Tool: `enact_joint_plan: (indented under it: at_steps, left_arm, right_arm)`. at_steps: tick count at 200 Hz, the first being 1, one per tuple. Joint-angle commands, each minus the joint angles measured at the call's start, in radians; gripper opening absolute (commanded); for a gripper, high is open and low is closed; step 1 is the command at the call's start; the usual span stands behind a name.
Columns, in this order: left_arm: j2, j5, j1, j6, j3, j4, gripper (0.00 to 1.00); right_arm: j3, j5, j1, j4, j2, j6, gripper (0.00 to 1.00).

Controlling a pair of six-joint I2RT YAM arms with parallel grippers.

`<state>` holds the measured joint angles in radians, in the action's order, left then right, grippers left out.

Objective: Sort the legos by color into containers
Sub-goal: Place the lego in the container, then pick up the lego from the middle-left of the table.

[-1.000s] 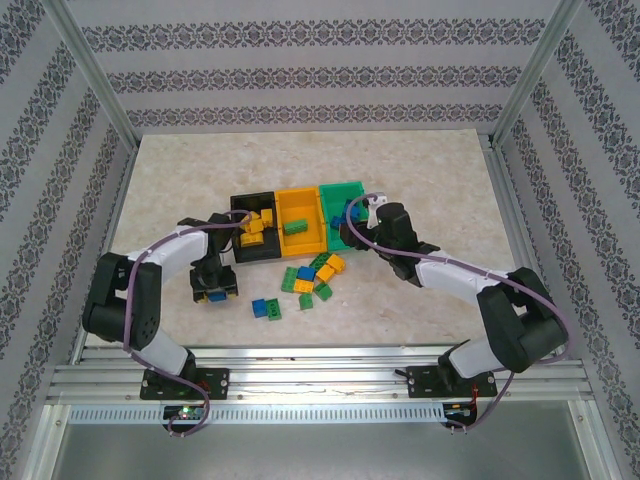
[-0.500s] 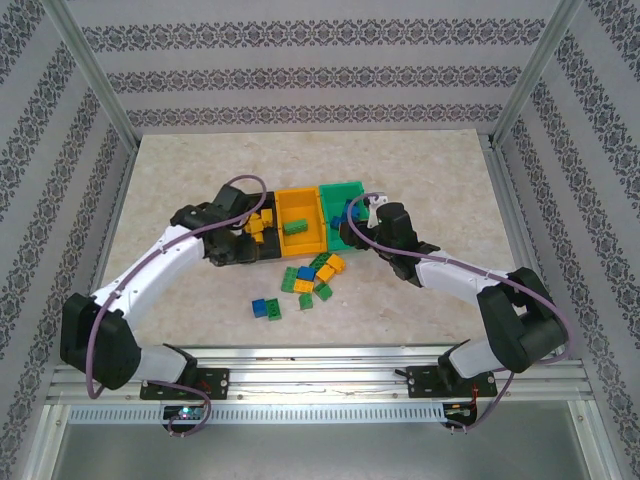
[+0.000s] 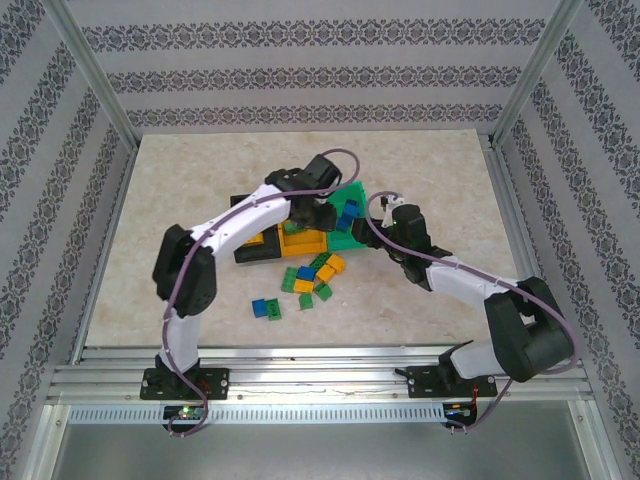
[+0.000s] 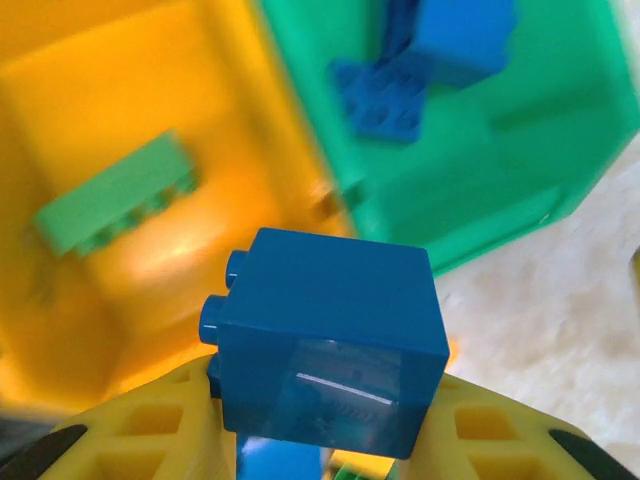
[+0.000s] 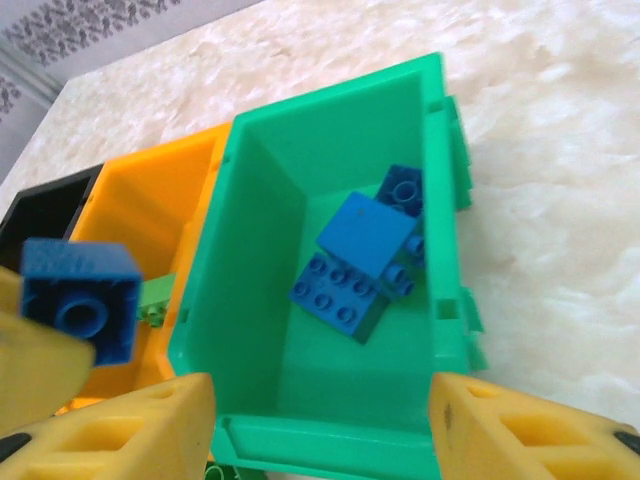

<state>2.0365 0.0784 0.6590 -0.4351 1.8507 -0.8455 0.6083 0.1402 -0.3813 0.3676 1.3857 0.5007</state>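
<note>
Marbled tabletop (image 3: 200,170), patterned walls (image 3: 300,40). Left gripper (image 4: 325,440) is pinching a blue studded plastic brick (image 4: 330,330) near the seam between orange-yellow plastic bin (image 4: 100,90) and green plastic bin (image 4: 520,150) — releasing here is risking the wrong bin. Right gripper (image 5: 320,425) is hovering part-spread, empty — possibly close enough to collide.

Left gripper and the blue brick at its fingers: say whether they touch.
Touching. The left wrist view shows the blue brick wedged between the left gripper's yellow fingers.

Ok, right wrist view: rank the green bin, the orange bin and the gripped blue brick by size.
1. green bin
2. orange bin, partly hidden
3. blue brick, smallest though likely nearer the camera
</note>
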Motion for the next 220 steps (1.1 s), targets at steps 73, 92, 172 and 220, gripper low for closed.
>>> enact_joint_plan:
  at_steps: [73,92,172,220]
  left_arm:
    - [0.249,-0.139,0.005,0.083,0.447,-0.148,0.64]
    - [0.168,-0.151,0.027,0.100,0.321,-0.048,0.73]
    - [-0.245,-0.073,0.039,0.067,-0.347,0.242,0.71]
    - [-0.485,-0.080,0.039,-0.024,-0.696,0.300,0.70]
  right_arm:
    - [-0.051,0.036,0.051,0.087,-0.042,0.075,0.59]
    - [-0.051,0.036,0.054,0.087,-0.042,0.076,0.59]
    - [-0.056,0.040,0.057,0.098,-0.038,0.085,0.59]
    - [-0.054,0.051,0.056,0.114,-0.009,0.094,0.59]
